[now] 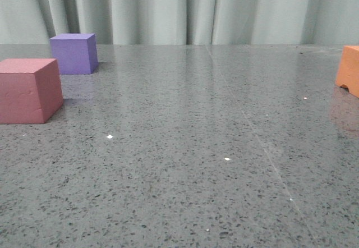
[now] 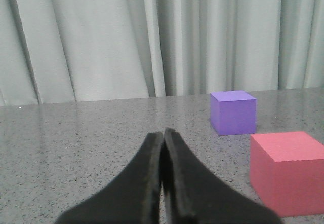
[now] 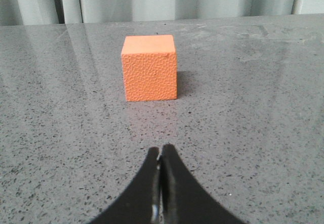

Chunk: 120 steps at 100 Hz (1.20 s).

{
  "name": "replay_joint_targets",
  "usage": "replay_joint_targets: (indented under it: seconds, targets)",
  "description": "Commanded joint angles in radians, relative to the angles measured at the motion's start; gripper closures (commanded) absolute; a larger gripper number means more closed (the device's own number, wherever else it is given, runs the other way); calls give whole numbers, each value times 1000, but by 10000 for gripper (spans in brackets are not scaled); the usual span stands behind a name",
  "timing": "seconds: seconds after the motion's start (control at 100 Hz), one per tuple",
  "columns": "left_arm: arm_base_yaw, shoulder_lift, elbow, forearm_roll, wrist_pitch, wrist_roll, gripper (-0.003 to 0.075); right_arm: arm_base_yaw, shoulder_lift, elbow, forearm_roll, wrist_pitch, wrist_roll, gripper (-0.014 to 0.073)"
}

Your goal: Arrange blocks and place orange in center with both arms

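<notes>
Orange cube (image 3: 149, 68) sits just ahead of your right gripper (image 3: 161, 155), apart from it; jaws pressed together, holding nothing. Your left gripper (image 2: 163, 140) is likewise closed and empty, above bare tabletop (image 1: 185, 147). Pink-red cube (image 2: 287, 172) and purple cube (image 2: 233, 112) lie off to one side of it, purple farther out near the curtain (image 1: 185, 9). Front view: pink-red (image 1: 29, 90) and purple (image 1: 73, 53) far left, orange (image 1: 349, 70) cut off at the right edge, well apart.
</notes>
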Motion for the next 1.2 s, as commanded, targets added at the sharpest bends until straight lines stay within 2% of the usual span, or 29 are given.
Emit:
replay_joint_targets:
  seconds: [0.0,0.67,0.78,0.87,0.93,1.02,1.19]
  targets:
    - [3,-34,56,-8,-74,-8,739,-3,-9,-14,-3,-85,-8,661]
    - [3,-34,56,-8,-74,-8,739,-3,-9,-14,-3,-87,-8,661]
    - [3,-34,56,-8,-74,-8,739,-3,-9,-14,-3,-157,-8,661]
    - [3,-34,56,-8,-74,-8,739,-3,-9,-17,-3,-296,-8,661]
    - [3,-34,56,-8,-74,-8,739,-3,-7,-35,-3,-327,-8,661]
    - [3,-34,56,-8,-74,-8,739,-3,9,-110,-3,-255,-7,661]
    - [3,-34,56,-8,-74,-8,739,-3,139,-350,1,78,-6,661]
